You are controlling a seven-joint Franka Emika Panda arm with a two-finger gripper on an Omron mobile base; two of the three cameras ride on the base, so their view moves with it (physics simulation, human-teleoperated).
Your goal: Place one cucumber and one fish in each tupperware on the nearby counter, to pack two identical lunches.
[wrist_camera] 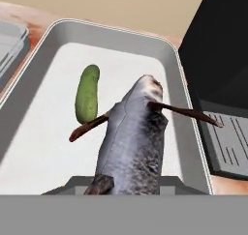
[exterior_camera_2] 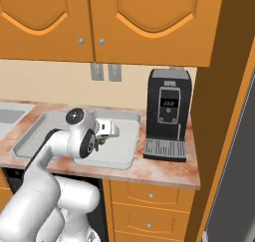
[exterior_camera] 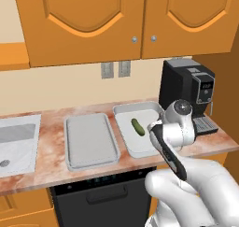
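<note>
— Orange wall cabinets (exterior_camera: 135, 20) hang over the counter (exterior_camera: 51, 167), yes? What stands on this counter?

— Pinkish marbled stone, with a steel sink (exterior_camera: 16, 144) at the left end and a black coffee machine (exterior_camera_2: 168, 114) at the right end. Between them lie two pale grey trays, side by side.

— Which tray has something inside?

— The left tupperware (exterior_camera: 89, 141) is bare. The right tupperware (wrist_camera: 181, 91), just beside the coffee machine, holds one cucumber (wrist_camera: 87, 94) lying flat on its floor (nearer to the back wall of the tray).

— And the arm?

— It reaches over the right tray. The gripper (exterior_camera_2: 105, 136) is pinching a grey fish (wrist_camera: 133, 142), tail end between the fingers; the head points away, toward the far rim.

— Does the fish touch the tray?

— I cannot tell. In the hand view it hangs over the tray floor, beside the cucumber and partly in front of it.
</note>
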